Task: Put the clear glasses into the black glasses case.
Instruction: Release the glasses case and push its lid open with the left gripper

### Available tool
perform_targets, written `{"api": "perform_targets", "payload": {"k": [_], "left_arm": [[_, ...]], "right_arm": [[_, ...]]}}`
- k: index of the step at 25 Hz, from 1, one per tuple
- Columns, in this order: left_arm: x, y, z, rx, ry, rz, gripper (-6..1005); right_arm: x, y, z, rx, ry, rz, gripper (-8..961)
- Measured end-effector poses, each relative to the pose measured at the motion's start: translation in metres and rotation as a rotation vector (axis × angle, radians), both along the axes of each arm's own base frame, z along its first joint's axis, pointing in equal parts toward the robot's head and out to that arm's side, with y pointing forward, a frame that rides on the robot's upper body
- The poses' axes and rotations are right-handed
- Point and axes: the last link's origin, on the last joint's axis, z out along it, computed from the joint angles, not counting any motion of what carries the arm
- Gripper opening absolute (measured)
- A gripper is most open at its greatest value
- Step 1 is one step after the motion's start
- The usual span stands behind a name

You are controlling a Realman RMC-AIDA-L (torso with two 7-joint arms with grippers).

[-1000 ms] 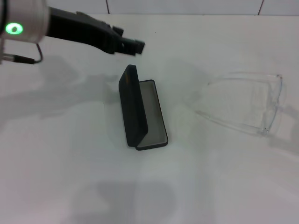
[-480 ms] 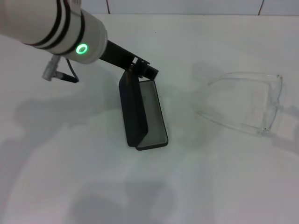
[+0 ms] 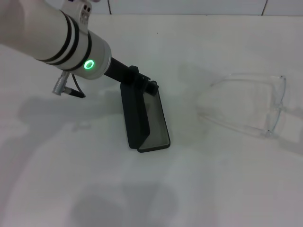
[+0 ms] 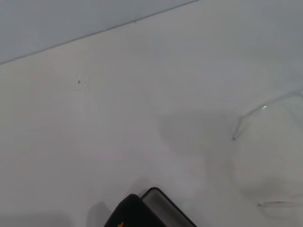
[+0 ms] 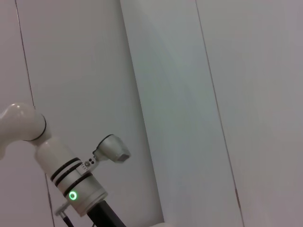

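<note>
on the right side of the white bench lie the clear glasses, arms unfolded and pointing toward the middle, lens edge to the far right; they are fully transparent, so only thin outlines and a few glints mark them. well apart from them, mid-bench, the black glasses case stands open, its matte lid upright along the left edge and the grey lining of the tray facing up. the left gripper is at the far end of the case, right at the top of the lid; whether its fingers are spread or pressed together i cannot tell. the right gripper is out of sight, its wrist camera facing a wall panel.

the step in hand looks like steadying or fully opening the case. to do it well, press lightly on the lid's far corner so the case does not slide or tip shut, and keep the tray unobstructed. the glasses will likely need their arms folded to fit.
</note>
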Motion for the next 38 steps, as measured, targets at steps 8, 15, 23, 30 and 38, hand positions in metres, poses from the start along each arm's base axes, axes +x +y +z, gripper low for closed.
{"api": "perform_targets", "payload": {"k": [8,15,23,30,38], "left_arm": [[0.000,0.003,-0.011,-0.027,0.013,0.002,649],[-0.004,0.008,-0.020,-0.043,0.029,0.017,639],[-0.008,0.010,-0.018,-0.035,0.044,0.023,628],[-0.012,0.013,-0.015,-0.015,0.088,0.018,618],[-0.015,0.012,-0.015,-0.020,0.101,0.021,607]], "right_arm": [[0.000,-0.001,-0.002,-0.005,0.007,0.001,883],[0.001,-0.001,-0.001,-0.005,0.006,-0.002,884],[0.002,-0.003,0.000,-0.004,0.006,-0.004,883],[0.000,-0.001,0.001,0.000,0.007,0.005,884],[-0.001,-0.001,0.002,0.005,0.011,0.008,883]]}}
